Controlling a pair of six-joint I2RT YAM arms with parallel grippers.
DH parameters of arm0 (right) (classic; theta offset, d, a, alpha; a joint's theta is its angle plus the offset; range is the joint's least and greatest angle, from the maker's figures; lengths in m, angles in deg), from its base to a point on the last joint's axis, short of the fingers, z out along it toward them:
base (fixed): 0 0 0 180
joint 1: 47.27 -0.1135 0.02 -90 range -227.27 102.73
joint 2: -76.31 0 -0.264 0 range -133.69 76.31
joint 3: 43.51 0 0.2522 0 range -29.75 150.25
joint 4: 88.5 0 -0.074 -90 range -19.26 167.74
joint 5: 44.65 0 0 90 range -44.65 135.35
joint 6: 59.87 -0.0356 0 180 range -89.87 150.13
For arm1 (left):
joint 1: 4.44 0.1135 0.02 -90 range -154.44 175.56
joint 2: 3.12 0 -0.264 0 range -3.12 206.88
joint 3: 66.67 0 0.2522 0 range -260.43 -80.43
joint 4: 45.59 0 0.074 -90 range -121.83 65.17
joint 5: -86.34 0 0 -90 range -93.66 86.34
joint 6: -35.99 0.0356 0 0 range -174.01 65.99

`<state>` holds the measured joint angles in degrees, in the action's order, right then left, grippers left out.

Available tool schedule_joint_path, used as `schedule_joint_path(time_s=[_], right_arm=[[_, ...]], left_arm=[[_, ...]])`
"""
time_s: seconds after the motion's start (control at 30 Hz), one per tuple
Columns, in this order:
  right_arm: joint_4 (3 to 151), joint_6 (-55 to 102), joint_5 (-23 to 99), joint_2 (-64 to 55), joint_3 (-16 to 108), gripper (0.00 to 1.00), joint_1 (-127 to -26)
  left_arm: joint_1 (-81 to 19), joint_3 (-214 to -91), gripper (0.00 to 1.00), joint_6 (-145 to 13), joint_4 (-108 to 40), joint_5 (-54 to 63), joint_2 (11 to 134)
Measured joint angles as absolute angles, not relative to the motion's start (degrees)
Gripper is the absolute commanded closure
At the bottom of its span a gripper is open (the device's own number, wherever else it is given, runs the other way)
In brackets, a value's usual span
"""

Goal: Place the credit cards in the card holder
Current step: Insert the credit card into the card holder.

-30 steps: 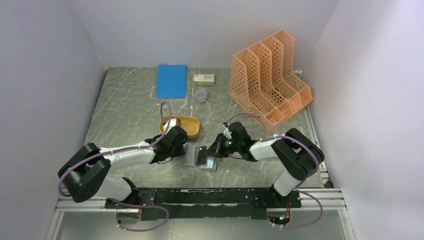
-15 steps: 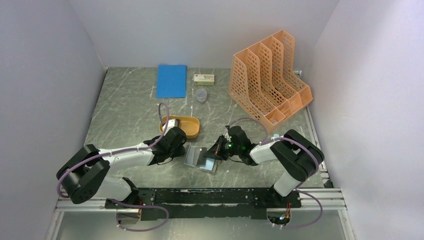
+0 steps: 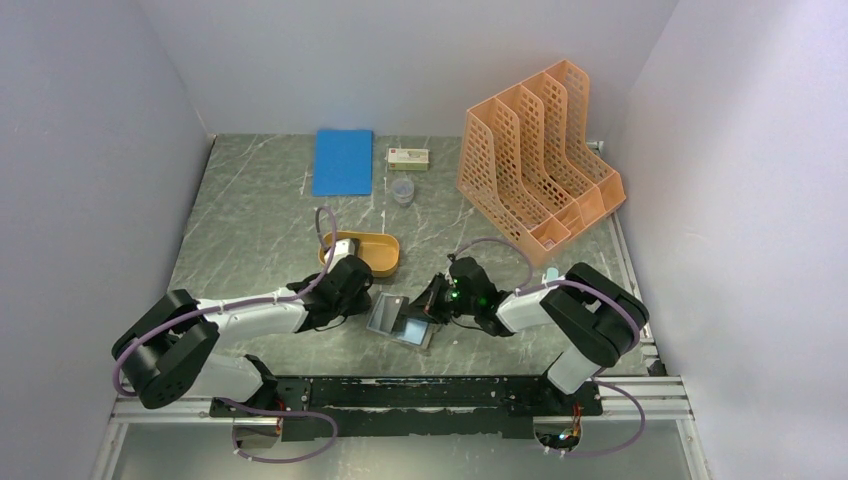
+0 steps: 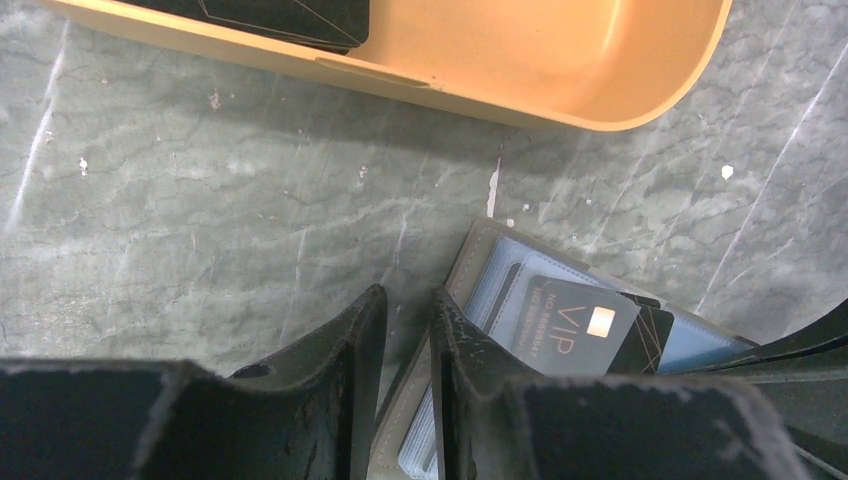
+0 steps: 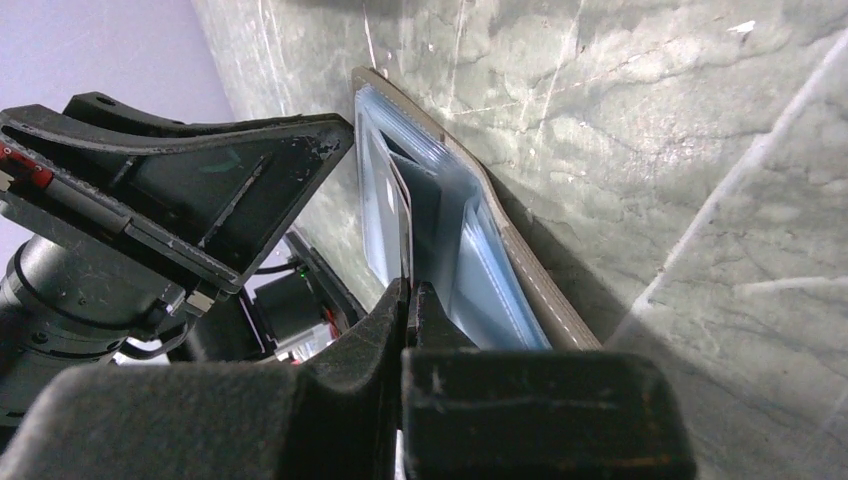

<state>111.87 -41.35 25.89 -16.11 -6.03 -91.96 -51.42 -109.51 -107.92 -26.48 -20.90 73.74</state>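
Note:
The card holder [image 3: 385, 318] lies open on the table between the two arms, its bluish plastic sleeves [image 5: 480, 270] facing up. My left gripper [image 4: 405, 310] straddles the holder's [image 4: 478, 258] brown left edge, jaws slightly open. A dark credit card marked VIP [image 4: 570, 325] sits partly in a sleeve, with another black card [image 4: 652, 332] showing behind it. My right gripper [image 5: 410, 292] is shut on a thin credit card [image 5: 405, 235] seen edge-on, its far end in among the sleeves. One more black card [image 4: 290, 15] lies in the orange tray [image 4: 560, 60].
The orange oval tray [image 3: 378, 252] sits just behind the left gripper. Farther back are a blue notebook [image 3: 342, 161], a small box [image 3: 408, 157] and a clear cup [image 3: 402, 190]. An orange perforated file rack [image 3: 535, 160] stands at the back right.
My right gripper has turned a little but stayed roughly in place at the holder. The left gripper has stayed on the holder's edge.

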Motion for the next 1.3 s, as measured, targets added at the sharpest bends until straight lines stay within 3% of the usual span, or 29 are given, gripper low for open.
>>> schedule_joint_path(time_s=[0.07, 0.2, 0.33, 1.13, 1.3], right_arm=[[111.8, -41.4, 26.1, -15.9, -6.0, 0.96, -92.2], [110.7, -40.9, 26.2, -14.6, -6.0, 0.69, -92.4], [109.7, -40.5, 26.1, -13.7, -6.0, 0.56, -92.7], [102.2, -41.3, 27.0, -17.0, 0.6, 0.54, -97.4], [99.4, -40.2, 26.5, -17.3, 2.4, 0.42, -97.6]], left_arm=[[-51.4, -109.5, 0.7, -108.0, -26.5, -20.9, 73.7], [-51.4, -109.5, 0.7, -108.3, -26.5, -21.0, 73.7], [-51.5, -109.3, 0.7, -108.8, -26.5, -20.8, 73.5], [-52.5, -106.9, 0.7, -112.0, -28.8, -17.3, 71.7], [-52.5, -106.4, 0.69, -112.8, -28.6, -17.4, 70.8]])
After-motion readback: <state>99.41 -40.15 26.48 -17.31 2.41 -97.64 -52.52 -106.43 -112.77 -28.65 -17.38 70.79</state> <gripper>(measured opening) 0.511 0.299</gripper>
